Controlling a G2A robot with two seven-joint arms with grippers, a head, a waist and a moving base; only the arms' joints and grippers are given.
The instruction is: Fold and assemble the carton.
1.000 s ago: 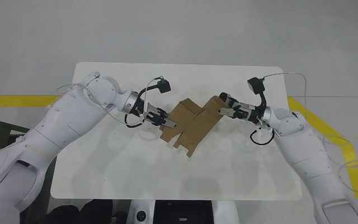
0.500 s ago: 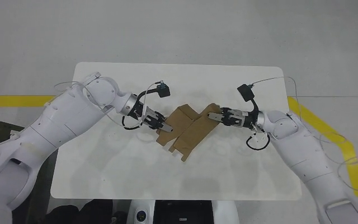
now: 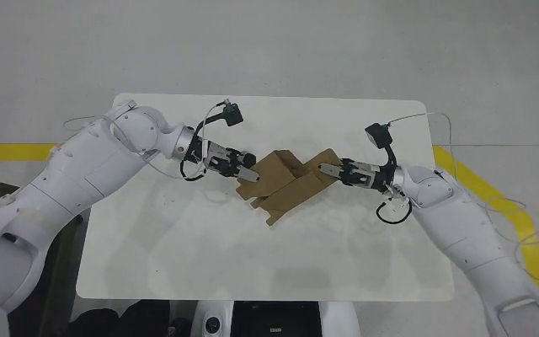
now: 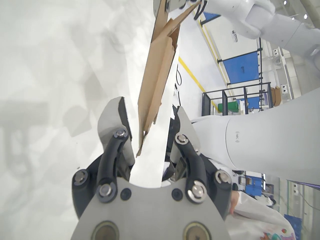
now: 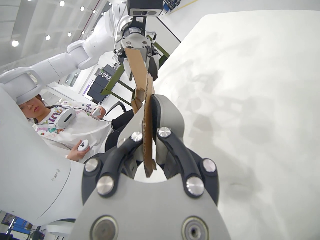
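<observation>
Closest to us in the left wrist view, the left end effector (image 4: pixel 149 104) has its two fingers spread wide. A thin edge of the brown carton (image 4: pixel 157 58) pokes in between them. We cannot tell if it touches either finger. In the right wrist view, the right end effector (image 5: pixel 148 111) has its fingers pressed together on the other end of the carton, pinching the cardboard edge.

The carton is partly opened out and partly folded. In the top view it sits between both end effectors, over the middle of the white tabletop (image 3: pixel 253 253). We cannot tell if its low corner touches the tabletop. The tabletop is plain and smooth, with round corners.

The left arm (image 3: pixel 109 168) is bent at the elbow over one side of the tabletop. The right arm (image 4: pixel 260 13) is over the other side, so the two end effectors face each other. The right arm has a small dark bit of print on its white shell, too small to read.

Farther off, the floor (image 3: pixel 253 42) is pale grey with a yellow line (image 3: pixel 25 152). Blue panels (image 4: pixel 242 68) with tiny print and black metal frames (image 4: pixel 225 101) stand in the room behind.
</observation>
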